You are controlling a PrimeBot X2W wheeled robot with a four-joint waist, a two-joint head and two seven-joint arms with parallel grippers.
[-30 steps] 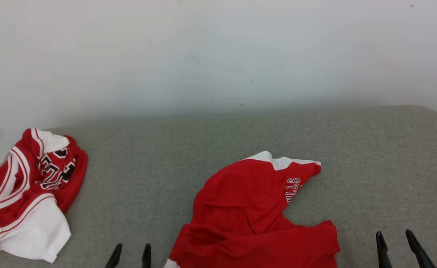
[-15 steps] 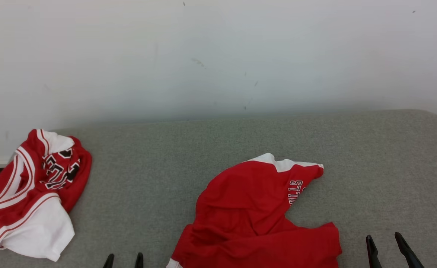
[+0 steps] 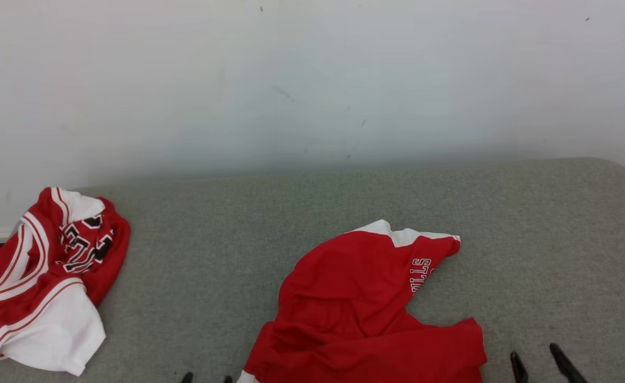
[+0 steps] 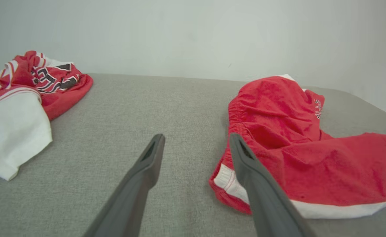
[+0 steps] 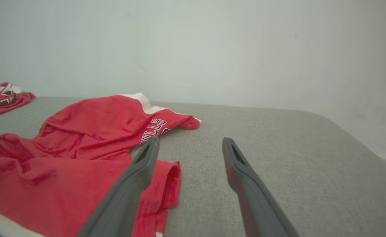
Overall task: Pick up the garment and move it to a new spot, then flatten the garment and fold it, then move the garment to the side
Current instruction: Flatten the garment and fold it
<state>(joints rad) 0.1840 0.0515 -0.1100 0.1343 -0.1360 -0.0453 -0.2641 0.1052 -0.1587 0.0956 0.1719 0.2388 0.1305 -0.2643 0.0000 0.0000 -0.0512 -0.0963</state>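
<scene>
A crumpled red garment [image 3: 355,308] with white trim and white lettering lies on the grey padded surface [image 3: 227,234], centre front. It also appears as the red garment [image 4: 295,144] in the left wrist view and the red garment [image 5: 64,148] in the right wrist view. My left gripper [image 3: 207,378] is open at the bottom edge, just left of the garment's white-hemmed corner, and holds nothing. My right gripper [image 3: 534,355] is open beside the garment's right edge and is empty too. In the wrist views the left gripper [image 4: 196,140] and right gripper [image 5: 190,143] hover low over the surface.
A second red and white jersey [image 3: 46,276] with black numbers lies bunched at the far left edge of the surface. A white wall [image 3: 312,80] stands right behind. The surface's rounded corner [image 3: 621,170] is at the far right.
Both grippers have dropped toward the bottom of the head view, and the right one has shifted left toward the garment. The camera has moved slightly. The garments lie as before.
</scene>
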